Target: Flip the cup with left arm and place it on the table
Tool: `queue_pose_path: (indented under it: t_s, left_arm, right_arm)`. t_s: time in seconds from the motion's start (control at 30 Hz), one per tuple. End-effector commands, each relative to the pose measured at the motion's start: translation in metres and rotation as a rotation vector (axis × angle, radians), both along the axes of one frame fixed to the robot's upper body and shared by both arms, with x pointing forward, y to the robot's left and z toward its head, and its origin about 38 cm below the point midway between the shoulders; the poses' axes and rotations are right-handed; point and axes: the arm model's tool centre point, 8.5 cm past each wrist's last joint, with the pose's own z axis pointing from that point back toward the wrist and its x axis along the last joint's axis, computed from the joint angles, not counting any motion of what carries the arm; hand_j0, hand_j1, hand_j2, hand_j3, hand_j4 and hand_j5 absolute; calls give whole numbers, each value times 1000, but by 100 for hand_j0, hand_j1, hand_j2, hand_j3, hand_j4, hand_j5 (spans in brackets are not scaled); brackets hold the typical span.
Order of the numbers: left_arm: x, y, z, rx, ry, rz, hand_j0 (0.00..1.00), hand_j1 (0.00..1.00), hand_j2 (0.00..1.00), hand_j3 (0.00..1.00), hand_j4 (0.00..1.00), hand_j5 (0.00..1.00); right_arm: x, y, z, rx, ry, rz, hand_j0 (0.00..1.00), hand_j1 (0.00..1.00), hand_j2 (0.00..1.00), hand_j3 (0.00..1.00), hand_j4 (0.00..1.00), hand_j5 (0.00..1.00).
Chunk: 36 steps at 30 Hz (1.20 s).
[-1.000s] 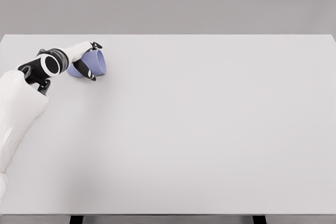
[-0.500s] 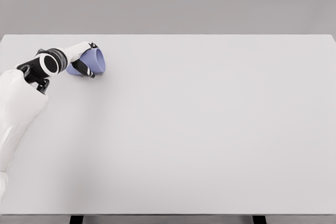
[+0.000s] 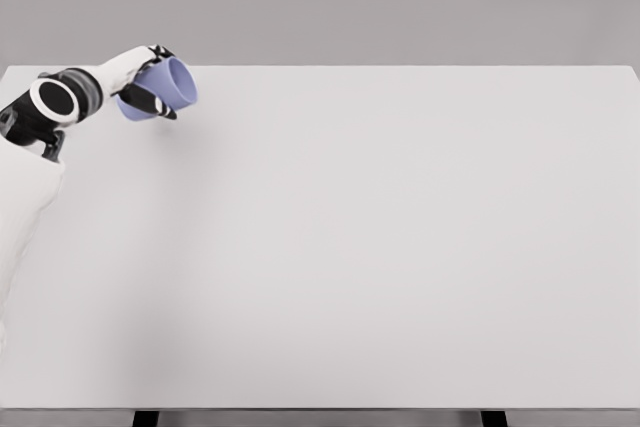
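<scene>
A small lilac cup (image 3: 168, 85) hangs above the far left part of the white table (image 3: 360, 237), tipped on its side with its wider end facing right. My left hand (image 3: 148, 79) is shut on it, fingers wrapped around its body. The white left arm comes in from the lower left, its black and white wrist ring at the left edge. Part of the cup is hidden behind the fingers. No right arm shows.
The table's far edge runs just behind the cup, with a plain grey wall beyond it. Two dark table legs show at the bottom edge.
The left hand has lifted the cup off the table and carried it up and slightly left. The forearm has swung back toward the left edge.
</scene>
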Motion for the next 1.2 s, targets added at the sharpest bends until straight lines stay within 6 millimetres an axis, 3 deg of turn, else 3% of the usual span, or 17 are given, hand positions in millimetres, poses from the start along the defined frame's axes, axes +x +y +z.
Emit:
queue_pose_path:
  t_s: [0.0,0.07,0.37,0.63,0.93,1.17]
  left_arm:
    - [0,5,10,-54,-32,-11,54,54,54,54,54,54]
    - [1,10,18,-80,-79,-29,54,54,54,54,54,54]
    - [-11,8,11,-204,-118,-130,54,54,54,54,54,54]
    - [-27,25,4,-351,-228,-209,54,54,54,54,54,54]
    - [-47,43,-16,-520,-276,-213,54,54,54,54,54,54]
    - [-58,53,-43,-618,-320,-223,54,54,54,54,54,54]
  right_arm:
    - [0,0,0,0,0,0,100,100,100,100,100,100]
    - [0,0,0,0,0,0,100,100,100,100,100,100]
    - [0,0,0,0,0,0,100,100,100,100,100,100]
    - [0,0,0,0,0,0,100,100,100,100,100,100]
    - [0,0,0,0,0,0,100,100,100,100,100,100]
    - [-1,0,0,0,1,0,100,100,100,100,100,100]
